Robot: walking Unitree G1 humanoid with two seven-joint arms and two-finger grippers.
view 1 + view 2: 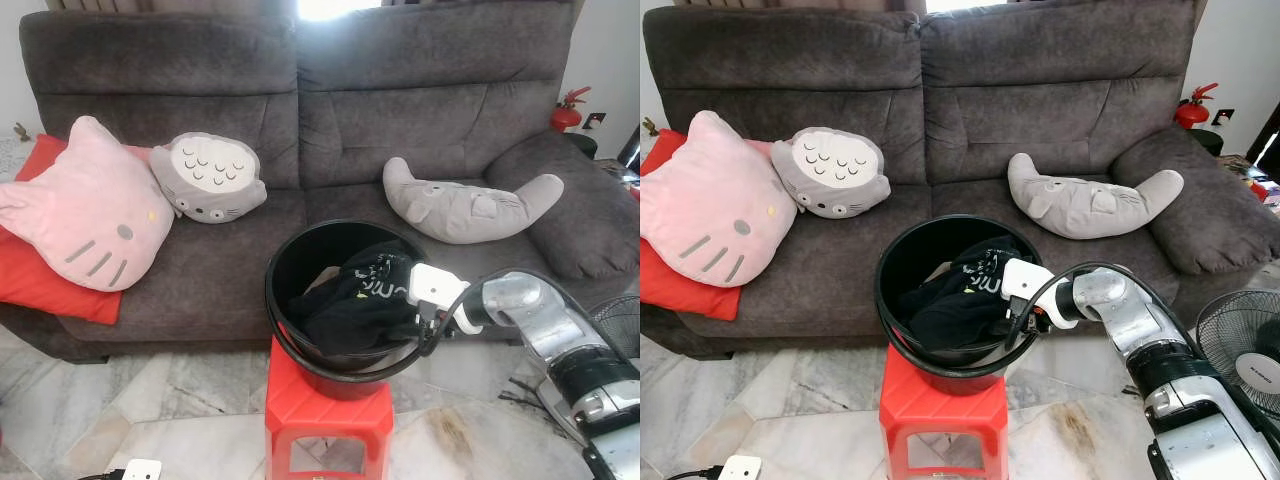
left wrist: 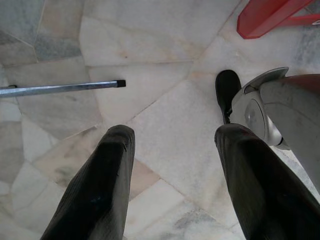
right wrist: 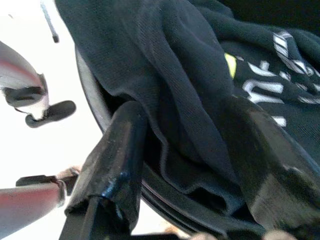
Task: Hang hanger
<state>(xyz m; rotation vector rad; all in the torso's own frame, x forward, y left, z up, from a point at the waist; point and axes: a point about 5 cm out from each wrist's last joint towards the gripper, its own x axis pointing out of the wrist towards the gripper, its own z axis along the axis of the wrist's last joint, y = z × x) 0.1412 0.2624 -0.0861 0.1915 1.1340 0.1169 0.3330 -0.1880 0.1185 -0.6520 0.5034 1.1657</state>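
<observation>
Hanger: where it lies cannot be told. A black garment (image 1: pixel 355 300) with white lettering is heaped in the black bucket (image 1: pixel 285 265) and hides most of the inside. A pale sliver (image 1: pixel 325 271) shows beside the cloth against the bucket's inner wall, too small to identify.

The bucket stands on a red stool (image 1: pixel 325 415), whose lower part is cut off by the frame edge. The right gripper (image 3: pixel 187 115) is at the bucket's near right rim. Its fingers are spread, one reaching in over the rim and the other on the garment inside, with a fold of cloth between them. Whether they press the cloth is not clear.

The left gripper (image 2: pixel 172 135) hangs low over the marble floor (image 2: pixel 165 45) with its fingers apart and nothing between them, near a metal rod (image 2: pixel 65 88).

Behind the stool is a grey sofa (image 1: pixel 420 110) with a pink cat cushion (image 1: pixel 85 205), a round grey cushion (image 1: pixel 210 178) and a grey crescent cushion (image 1: pixel 465 205). A fan (image 1: pixel 1240 345) stands to the right, partly cut off.
</observation>
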